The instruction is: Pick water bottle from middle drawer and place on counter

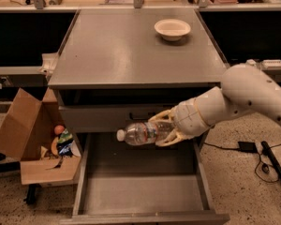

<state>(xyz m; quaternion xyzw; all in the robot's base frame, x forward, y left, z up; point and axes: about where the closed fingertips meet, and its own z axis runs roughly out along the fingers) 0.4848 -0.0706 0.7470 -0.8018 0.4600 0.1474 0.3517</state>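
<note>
Our gripper (pixel 163 128) clasps the water bottle (pixel 139 133) sideways above the open middle drawer (pixel 140 193) (mid-lift, we judge); next we must raise it onto the counter (pixel 122 46).
</note>
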